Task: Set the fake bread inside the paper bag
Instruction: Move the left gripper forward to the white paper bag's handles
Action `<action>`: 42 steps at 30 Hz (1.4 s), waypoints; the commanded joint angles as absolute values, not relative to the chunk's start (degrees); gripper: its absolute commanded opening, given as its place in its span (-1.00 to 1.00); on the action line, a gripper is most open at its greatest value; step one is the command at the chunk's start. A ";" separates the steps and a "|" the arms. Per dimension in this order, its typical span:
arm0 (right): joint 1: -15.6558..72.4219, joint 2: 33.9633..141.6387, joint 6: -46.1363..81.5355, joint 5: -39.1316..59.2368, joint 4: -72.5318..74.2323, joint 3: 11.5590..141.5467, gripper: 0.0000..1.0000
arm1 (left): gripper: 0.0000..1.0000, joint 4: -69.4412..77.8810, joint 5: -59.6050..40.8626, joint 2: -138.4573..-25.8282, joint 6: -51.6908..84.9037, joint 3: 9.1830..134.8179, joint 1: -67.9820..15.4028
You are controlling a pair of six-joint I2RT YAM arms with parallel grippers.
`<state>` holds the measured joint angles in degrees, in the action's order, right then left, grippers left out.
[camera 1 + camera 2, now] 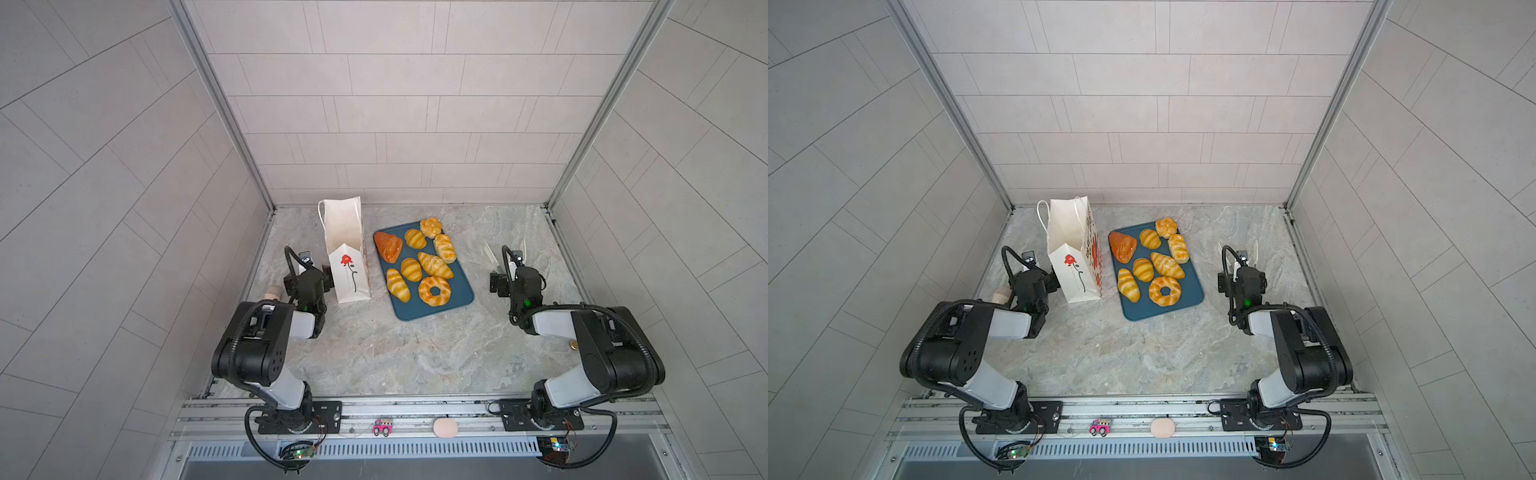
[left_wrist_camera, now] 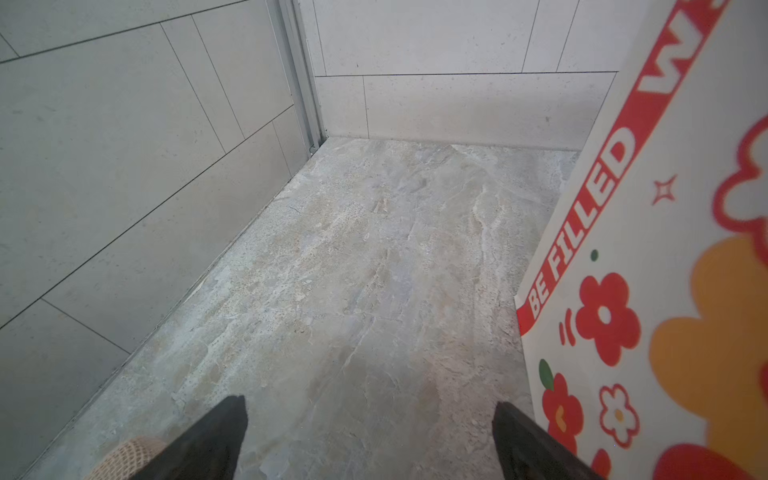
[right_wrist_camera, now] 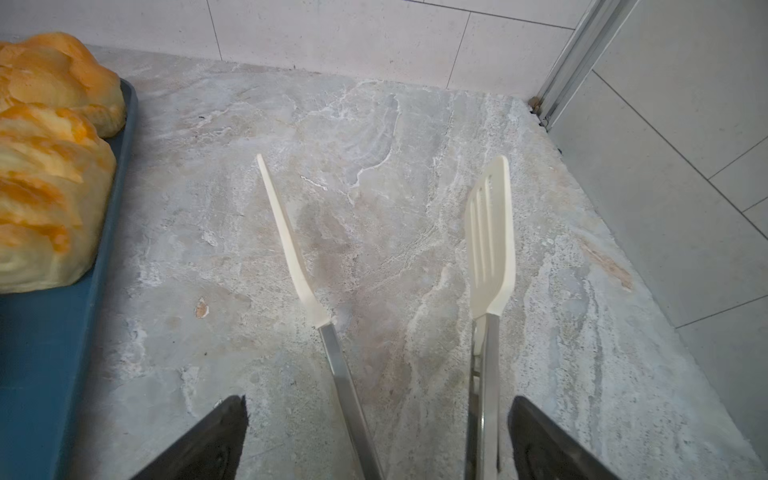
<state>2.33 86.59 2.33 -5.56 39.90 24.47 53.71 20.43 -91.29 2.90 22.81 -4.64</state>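
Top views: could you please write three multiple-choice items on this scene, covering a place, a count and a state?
1. The paper bag stands: A) left of the blue tray B) on it C) right of it
2. Pieces of fake bread on the tray: A) five B) eight C) ten
3. The left end effector is: A) shut on a roll B) shut on the bag C) open, empty
1 A: both top views show it by the tray's left edge. 2 B: eight lie there. 3 C: its jaws stand apart, only table between.
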 commanded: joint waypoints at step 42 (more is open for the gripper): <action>2.07 86.44 2.11 -5.20 40.41 25.11 0.92 | 1.00 54.57 19.26 -91.30 3.01 22.12 -3.80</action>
